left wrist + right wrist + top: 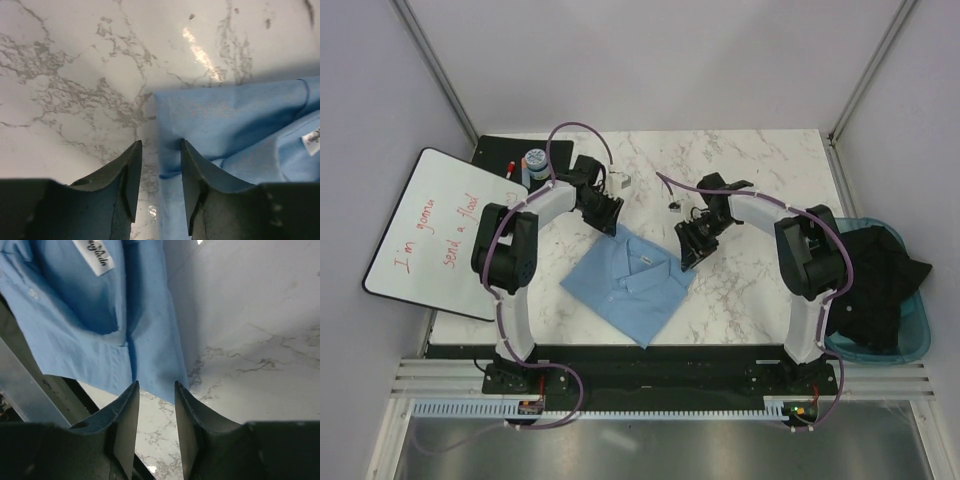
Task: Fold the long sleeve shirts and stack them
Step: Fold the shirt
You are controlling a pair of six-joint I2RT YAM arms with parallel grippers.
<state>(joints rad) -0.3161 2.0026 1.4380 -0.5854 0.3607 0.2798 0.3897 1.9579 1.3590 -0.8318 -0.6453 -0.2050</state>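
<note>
Shirt (pixel 626 284) lies folded, light blue (white label (pixel 645 259) showing).

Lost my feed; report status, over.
Both jaws open, one at each far corner of the folded light-blue cloth shirt. Shirt flat on white marble table. Nothing on top.

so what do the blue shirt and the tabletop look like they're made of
Light-blue shirt: thin woven cloth, likely cotton or a blend, matte; it folds in soft creases. Tabletop: white marble with grey veins, or a laminate printed to look so, glossy; a light streak reflects in it.
</note>
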